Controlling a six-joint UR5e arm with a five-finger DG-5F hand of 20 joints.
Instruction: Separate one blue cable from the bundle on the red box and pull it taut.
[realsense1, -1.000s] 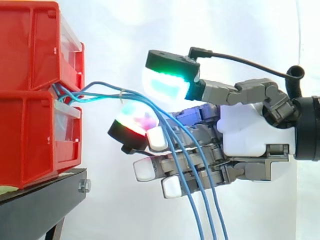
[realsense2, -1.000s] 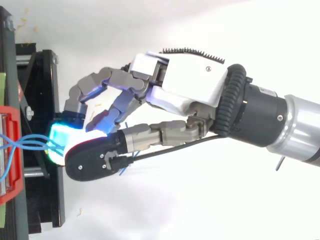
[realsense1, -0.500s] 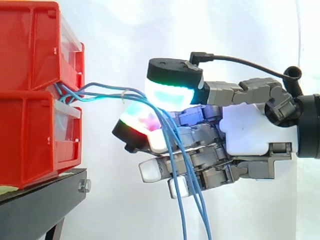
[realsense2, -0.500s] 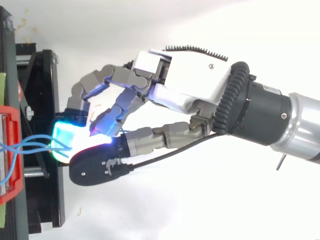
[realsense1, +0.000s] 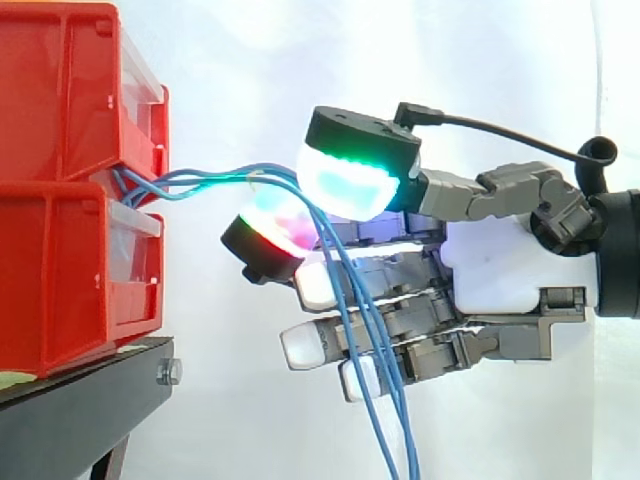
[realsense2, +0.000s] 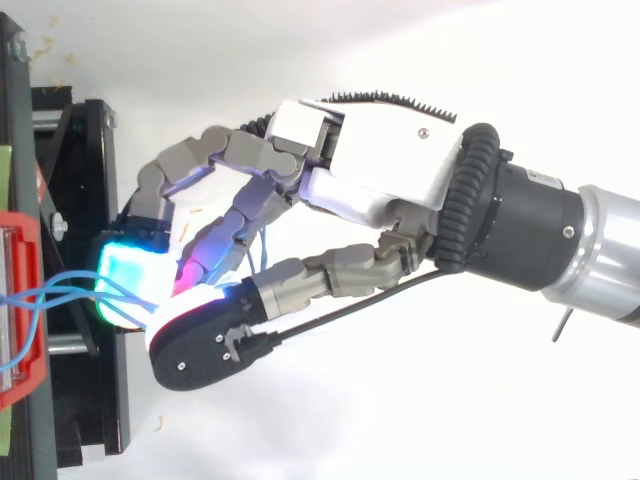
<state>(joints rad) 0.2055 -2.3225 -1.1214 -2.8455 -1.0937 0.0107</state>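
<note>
Hand (realsense1: 500, 262): comes in from the right, near the bins.
Fingers (realsense1: 352, 182): narrow, two glowing pads pinched on the blue cables.
Blue cables (realsense1: 205, 180): leave the stacked red bins (realsense1: 60, 210) at the left, run right to the pads (then droop down across the hand).
</note>
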